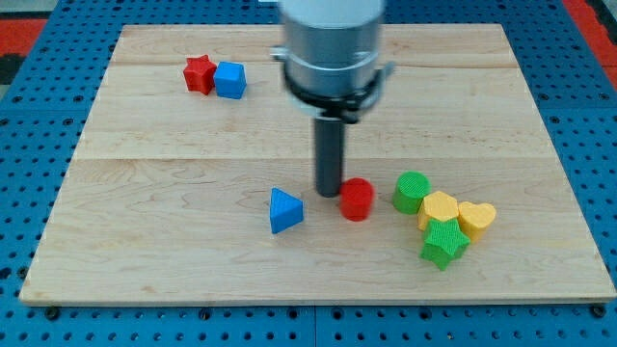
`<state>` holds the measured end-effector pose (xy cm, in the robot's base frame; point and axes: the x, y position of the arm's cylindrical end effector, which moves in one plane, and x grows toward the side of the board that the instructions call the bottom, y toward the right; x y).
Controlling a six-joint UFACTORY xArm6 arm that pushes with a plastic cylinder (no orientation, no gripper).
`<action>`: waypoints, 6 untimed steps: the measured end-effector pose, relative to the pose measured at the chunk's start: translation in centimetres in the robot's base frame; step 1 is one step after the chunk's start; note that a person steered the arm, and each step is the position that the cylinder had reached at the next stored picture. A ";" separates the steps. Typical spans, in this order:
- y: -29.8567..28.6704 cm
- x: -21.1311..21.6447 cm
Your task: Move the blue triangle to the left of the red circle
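The arm hangs vertically from the view's top, dark rod straight down, my tip [330, 190] on the board.

The light is bright and even, and it seems to come from above. Shadows are short and soft: a small dark one lies on the wooden board [174, 173] right at my tip [330, 191]. The grey arm housing [333, 43] above my tip is blurred. The blocks around my tip look fairly sharp. I see no strong glare.
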<state>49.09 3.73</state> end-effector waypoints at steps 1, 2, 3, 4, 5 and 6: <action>-1.3 0.0; -12.1 -1.6; -14.9 1.8; -6.9 3.3; -2.9 2.6; -3.8 2.6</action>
